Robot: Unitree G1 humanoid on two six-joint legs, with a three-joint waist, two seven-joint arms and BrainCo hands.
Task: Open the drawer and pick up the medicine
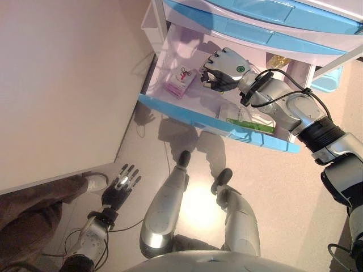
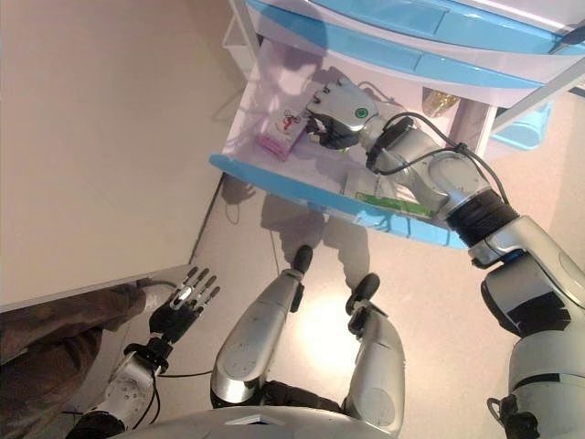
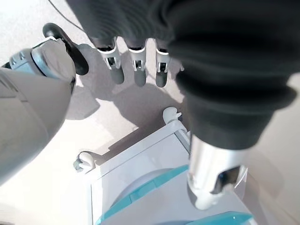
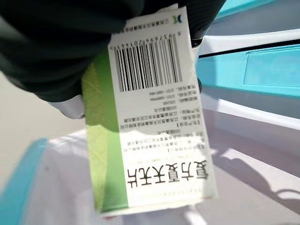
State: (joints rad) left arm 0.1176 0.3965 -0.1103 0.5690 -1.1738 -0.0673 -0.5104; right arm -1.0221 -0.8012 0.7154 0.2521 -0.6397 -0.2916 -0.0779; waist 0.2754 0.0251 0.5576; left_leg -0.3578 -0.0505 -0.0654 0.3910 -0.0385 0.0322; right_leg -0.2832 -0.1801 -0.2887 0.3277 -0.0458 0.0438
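Drawer: the light-blue-fronted drawer is seen pulled well out of the white cabinet. Its pale floor is exposed, so the opening step is judged done.

Right hand: the right hand is reached into the open drawer, toward 1 o'clock in the head views. Its fingers are curled round a box.

Medicine: in the right wrist view, a white-and-green medicine box with a barcode panel is seen clamped against the hand's dark cover, hanging lengthwise toward the drawer floor. It is judged to be lifted clear of the floor, though contact at its far end cannot be ruled out.

Grip rationale: the box is taken across its narrow sides at one end. That is judged to suit a thin carton lying flat in a shallow tray.

Other contents: a pink box lies flat at 9 o'clock of the right hand, just beside it. A flat green-striped packet rests at 5 o'clock, against the drawer front.

Left hand: the left hand is held low at 7 o'clock, over the floor, fingers straight and spread, nothing in it. It is judged to be kept out of the way.

Stage: the pick-up is judged nearly complete; what remains is withdrawal from the drawer.

Risk: the upper drawers stand just beyond the hand, so a lift toward them could knock the box loose.
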